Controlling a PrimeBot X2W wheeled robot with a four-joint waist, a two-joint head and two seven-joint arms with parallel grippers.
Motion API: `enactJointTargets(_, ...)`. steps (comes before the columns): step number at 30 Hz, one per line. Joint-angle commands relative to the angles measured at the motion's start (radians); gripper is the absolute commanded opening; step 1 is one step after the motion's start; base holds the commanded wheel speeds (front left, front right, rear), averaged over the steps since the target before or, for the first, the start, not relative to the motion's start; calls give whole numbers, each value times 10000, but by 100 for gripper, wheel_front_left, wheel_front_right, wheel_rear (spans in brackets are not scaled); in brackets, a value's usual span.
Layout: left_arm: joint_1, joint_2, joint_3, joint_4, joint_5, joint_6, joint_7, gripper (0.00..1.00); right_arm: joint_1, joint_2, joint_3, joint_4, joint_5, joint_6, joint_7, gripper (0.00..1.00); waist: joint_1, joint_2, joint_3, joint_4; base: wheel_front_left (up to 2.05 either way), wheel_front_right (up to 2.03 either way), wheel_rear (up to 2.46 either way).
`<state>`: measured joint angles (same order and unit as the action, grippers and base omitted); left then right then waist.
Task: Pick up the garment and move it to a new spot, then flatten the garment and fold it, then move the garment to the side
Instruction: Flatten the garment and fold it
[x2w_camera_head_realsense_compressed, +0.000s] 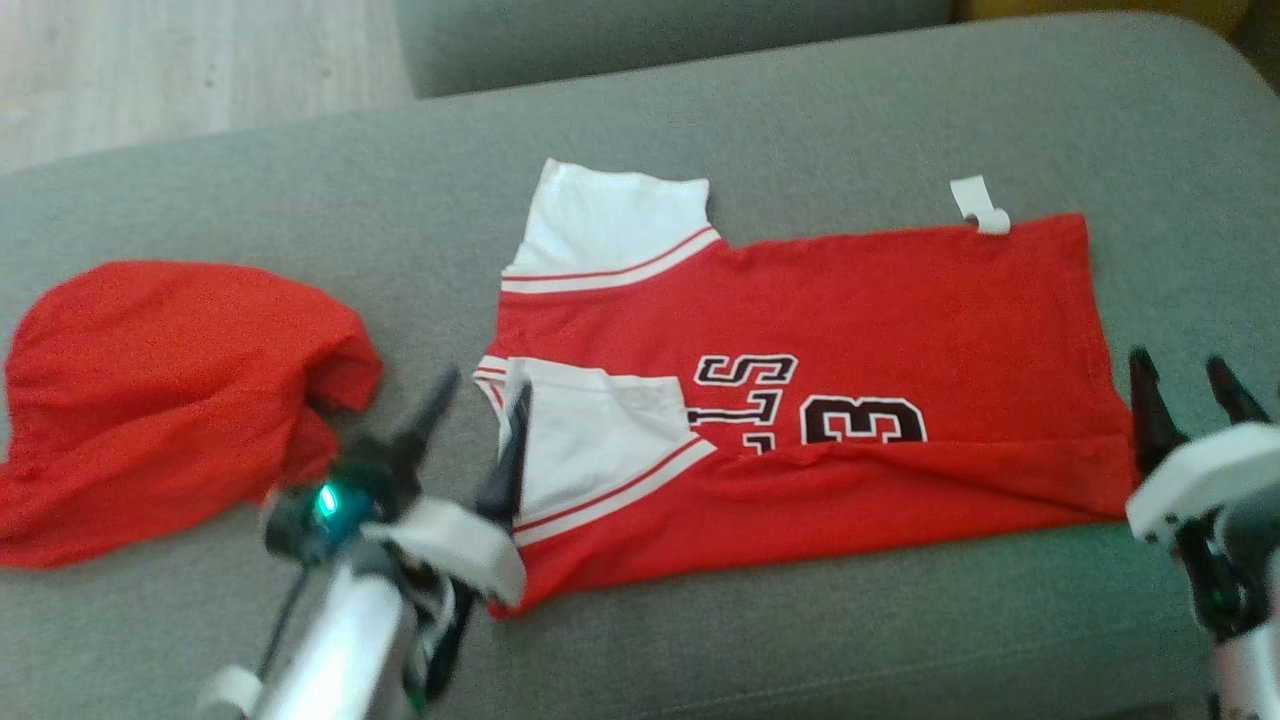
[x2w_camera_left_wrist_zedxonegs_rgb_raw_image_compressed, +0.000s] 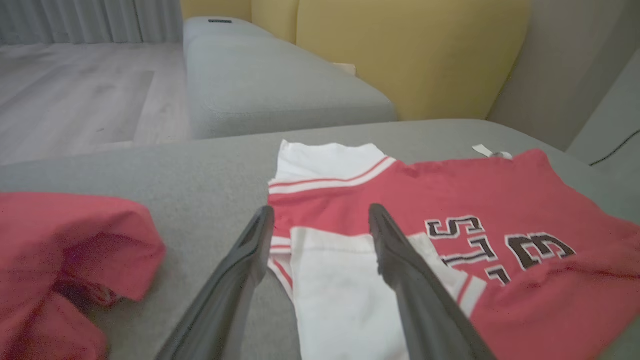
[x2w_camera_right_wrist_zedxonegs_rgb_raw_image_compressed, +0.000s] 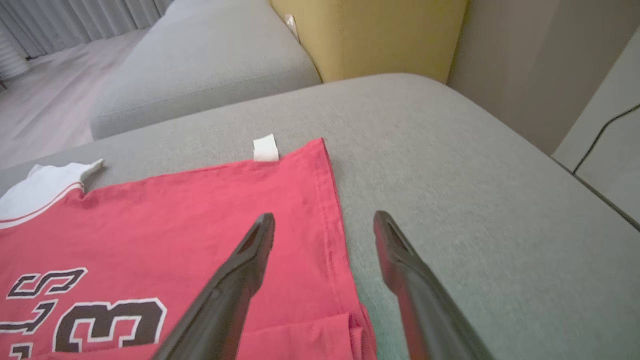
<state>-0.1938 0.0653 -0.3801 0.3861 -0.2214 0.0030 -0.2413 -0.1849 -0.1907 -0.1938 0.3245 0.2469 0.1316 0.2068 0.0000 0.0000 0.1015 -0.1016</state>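
Observation:
The garment (x2w_camera_head_realsense_compressed: 850, 320), a red jersey with white sleeves and black lettering, lies spread on the grey cushion (x2w_camera_head_realsense_compressed: 800, 120) with its near long edge folded over. My left gripper (x2w_camera_head_realsense_compressed: 486, 385) stands open just above the folded white sleeve (x2w_camera_left_wrist_zedxonegs_rgb_raw_image_compressed: 340, 290) at the jersey's left end, holding nothing. My right gripper (x2w_camera_head_realsense_compressed: 1177, 360) is open at the right end, one finger over the red hem (x2w_camera_right_wrist_zedxonegs_rgb_raw_image_compressed: 330, 210) and the other over bare cushion, also holding nothing. In the wrist views the left gripper (x2w_camera_left_wrist_zedxonegs_rgb_raw_image_compressed: 321, 212) and right gripper (x2w_camera_right_wrist_zedxonegs_rgb_raw_image_compressed: 325, 217) each have nothing between their fingers.
A crumpled red cloth (x2w_camera_head_realsense_compressed: 170, 400) lies on the cushion to the left of the jersey. A white tag (x2w_camera_head_realsense_compressed: 980, 205) sticks out at the jersey's far edge. Beyond are a second grey seat (x2w_camera_left_wrist_zedxonegs_rgb_raw_image_compressed: 270, 85), a yellow cushion (x2w_camera_left_wrist_zedxonegs_rgb_raw_image_compressed: 410, 50) and wooden floor (x2w_camera_head_realsense_compressed: 150, 70).

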Motion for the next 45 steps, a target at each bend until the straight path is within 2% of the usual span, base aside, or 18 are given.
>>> enactJointTargets(1, -1011, 335, 512, -596, 15, -72, -172, 100, -752, -40, 405, -519, -77, -9, -299, 100, 0, 0, 354, -240, 0, 0, 0)
enactJointTargets(7, -3000, 1003, 584, -448, 280, -626, 21, 100, -1611, -44, 982, -683, -145, -9, -565, 100, 0, 0, 1113, -612, 0, 0, 0)
enactJointTargets(11, -4991, 1729, 269, 387, 384, -1142, 1010, 100, -2346, -138, 1426, -722, -170, -9, -572, 100, 0, 0, 1815, -894, 0, 0, 0)
enactJointTargets(14, -6466, 2250, -178, 1387, 74, -1309, 1902, 100, -2925, -189, 1769, -684, -163, -9, -608, 100, 0, 0, 2307, -1181, 0, 0, 0)
enactJointTargets(15, -6466, 2250, -178, 1387, 74, -1309, 1902, 100, -2925, -189, 1769, -684, -163, -9, -608, 100, 0, 0, 2307, -1181, 0, 0, 0)
enactJointTargets(19, -7973, 2987, -1783, 2433, -1057, -1331, 3122, 100, -3626, -191, 2179, -533, -106, -9, -734, 100, 0, 0, 2860, -1591, 0, 0, 0)
enactJointTargets(20, -8503, 3362, -2539, 2777, -1739, -1332, 3554, 100, -3904, -179, 2379, -407, -65, -9, -826, 100, 0, 0, 3061, -1776, 0, 0, 0)
enactJointTargets(24, -9255, 3923, -3787, 3249, -2850, -1334, 4159, 100, -4307, -124, 2688, -206, 4, -9, -1007, 100, 0, 0, 3409, -2060, 0, 0, 0)
enactJointTargets(30, -9980, 4217, -4834, 3888, -3800, -1335, 4223, 100, -4633, -54, 2975, -1, 82, -9, -1251, 100, 0, 0, 3765, -2304, 0, 0, 0)
enactJointTargets(39, -10453, 4073, -5833, 4723, -4855, -1336, 4364, 100, -4822, -50, 3173, 237, 154, -9, -1451, 100, 0, 0, 3989, -2429, 0, 0, 0)
enactJointTargets(40, -10434, 4041, -5935, 4703, -5090, -1336, 4456, 82, -4837, -57, 3180, 261, 157, -9, -1459, 100, 0, 0, 3993, -2429, 0, 0, 0)
enactJointTargets(41, -10427, 4024, -6028, 4662, -5318, -1336, 4527, 33, -4852, -69, 3181, 287, 158, -9, -1464, 100, 0, 0, 3996, -2424, 0, 0, 0)
enactJointTargets(42, -10419, 4015, -6142, 4592, -5527, -1336, 4585, 2, -4867, -89, 3174, 316, 155, -9, -1466, 100, 0, 0, 3993, -2411, 0, 0, 0)
enactJointTargets(45, -10427, 4071, -6532, 4356, -5995, -1336, 4610, 0, -4917, -203, 3102, 429, 137, -9, -1463, 100, 0, 0, 3935, -2305, 0, 0, 0)
